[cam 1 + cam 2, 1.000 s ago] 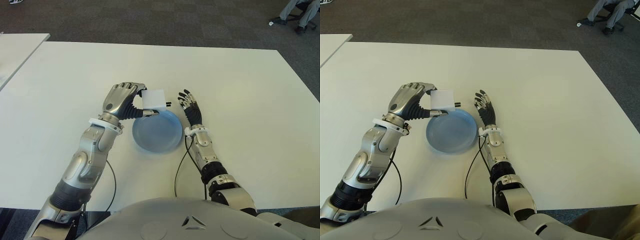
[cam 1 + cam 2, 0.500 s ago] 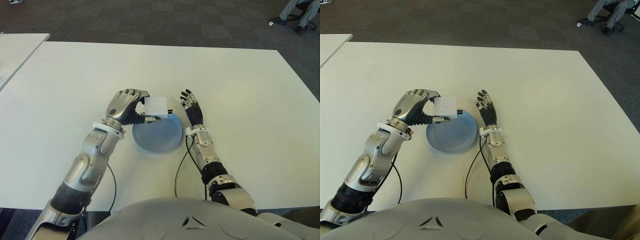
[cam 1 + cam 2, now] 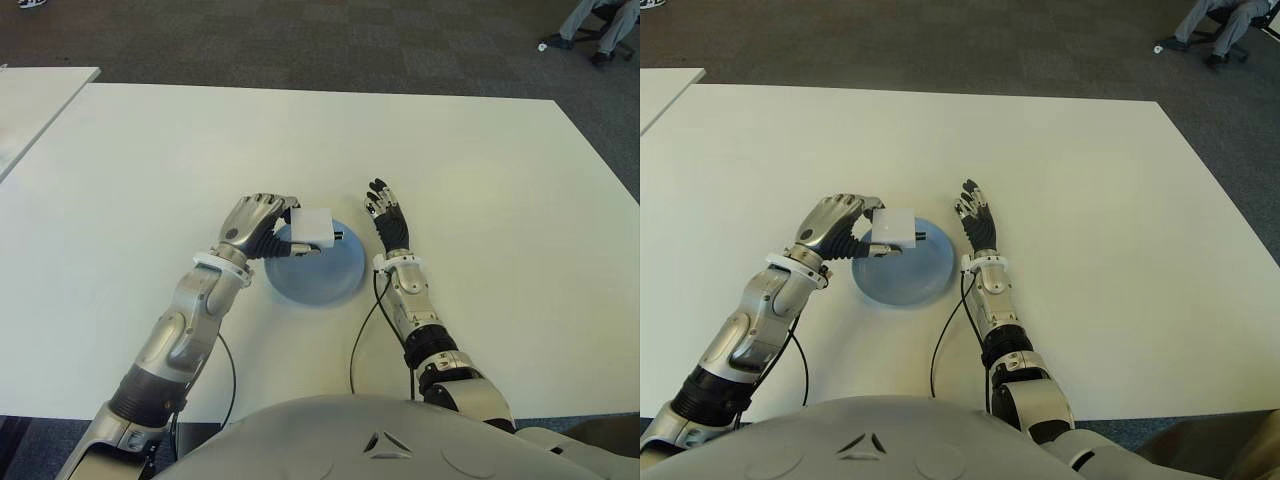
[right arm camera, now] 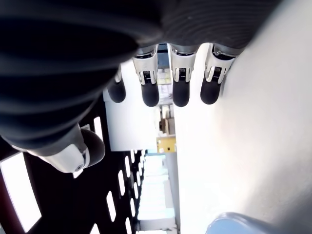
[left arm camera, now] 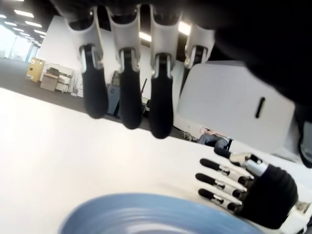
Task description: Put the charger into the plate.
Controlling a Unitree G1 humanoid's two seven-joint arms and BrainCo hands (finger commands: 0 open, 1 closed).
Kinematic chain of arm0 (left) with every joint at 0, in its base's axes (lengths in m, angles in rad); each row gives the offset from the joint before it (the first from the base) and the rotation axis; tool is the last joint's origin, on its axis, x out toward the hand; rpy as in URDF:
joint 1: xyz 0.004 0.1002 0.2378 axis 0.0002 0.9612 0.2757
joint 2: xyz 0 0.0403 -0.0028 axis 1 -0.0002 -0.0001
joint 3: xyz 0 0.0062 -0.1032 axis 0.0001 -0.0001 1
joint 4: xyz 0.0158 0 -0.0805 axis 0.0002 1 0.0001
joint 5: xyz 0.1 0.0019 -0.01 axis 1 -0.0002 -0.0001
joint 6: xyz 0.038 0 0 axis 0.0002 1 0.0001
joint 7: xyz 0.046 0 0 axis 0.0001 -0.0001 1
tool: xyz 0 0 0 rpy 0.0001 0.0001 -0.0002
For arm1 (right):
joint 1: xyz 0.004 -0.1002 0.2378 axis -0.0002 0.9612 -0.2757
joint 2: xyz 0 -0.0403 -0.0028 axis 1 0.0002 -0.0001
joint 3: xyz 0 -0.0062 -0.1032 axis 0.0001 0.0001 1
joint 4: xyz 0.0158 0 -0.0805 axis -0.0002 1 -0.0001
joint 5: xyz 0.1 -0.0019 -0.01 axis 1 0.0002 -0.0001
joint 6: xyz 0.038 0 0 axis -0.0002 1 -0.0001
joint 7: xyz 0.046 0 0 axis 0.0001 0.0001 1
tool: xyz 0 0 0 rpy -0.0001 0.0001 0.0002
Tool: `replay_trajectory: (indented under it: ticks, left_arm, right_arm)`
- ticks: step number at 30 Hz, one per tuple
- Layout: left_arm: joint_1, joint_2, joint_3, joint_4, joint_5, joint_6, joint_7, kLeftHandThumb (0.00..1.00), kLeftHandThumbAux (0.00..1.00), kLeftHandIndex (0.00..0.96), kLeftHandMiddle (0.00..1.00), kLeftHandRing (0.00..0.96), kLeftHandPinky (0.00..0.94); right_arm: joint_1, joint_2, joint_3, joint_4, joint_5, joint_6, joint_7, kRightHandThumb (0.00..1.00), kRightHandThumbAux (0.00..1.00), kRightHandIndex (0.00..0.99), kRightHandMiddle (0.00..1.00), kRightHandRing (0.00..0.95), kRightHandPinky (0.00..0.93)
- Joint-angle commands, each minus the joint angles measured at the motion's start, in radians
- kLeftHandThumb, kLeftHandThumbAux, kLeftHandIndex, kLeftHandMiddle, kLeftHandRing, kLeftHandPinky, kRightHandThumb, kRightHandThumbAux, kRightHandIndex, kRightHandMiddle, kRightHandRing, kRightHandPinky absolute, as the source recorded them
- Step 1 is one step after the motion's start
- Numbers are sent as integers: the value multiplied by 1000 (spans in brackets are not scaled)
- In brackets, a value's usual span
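My left hand (image 3: pixel 268 225) is shut on a white cube-shaped charger (image 3: pixel 310 227) and holds it just above the far left part of the blue plate (image 3: pixel 320 275). Its dark prongs point right, over the plate. In the left wrist view the charger (image 5: pixel 239 109) shows beside my curled fingers (image 5: pixel 124 73), with the plate's rim (image 5: pixel 156 212) below. My right hand (image 3: pixel 388 215) shows open above the table beside the plate's right edge, holding nothing.
The white table (image 3: pixel 480 170) spreads wide on all sides. A second white table (image 3: pixel 30 95) stands at the far left. A seated person's legs (image 3: pixel 600 20) show at the far right on the dark carpet. Thin black cables (image 3: pixel 365 330) run along my forearms.
My left hand has moved lower with the charger, which now hangs over the plate instead of at its far rim. The right hand has hardly moved.
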Motion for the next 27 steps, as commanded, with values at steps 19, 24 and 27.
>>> replay_trajectory:
  ticks: [19, 24, 27]
  left_arm:
    - [1, 147, -29, -15, -51, -31, -296, 174, 344, 0, 2, 3, 5]
    - [16, 150, -18, -5, -86, -43, -287, 150, 329, 0, 0, 0, 0]
    - [20, 150, -17, 2, -93, -46, -279, 144, 325, 0, 0, 0, 0]
  right_arm:
    - [78, 30, -3, -85, 19, 44, 34, 0, 573, 23, 64, 38, 29]
    - [86, 31, -2, -96, 20, 42, 45, 0, 578, 25, 73, 44, 32]
    - [87, 31, -2, -99, 19, 42, 49, 0, 576, 29, 81, 49, 30]
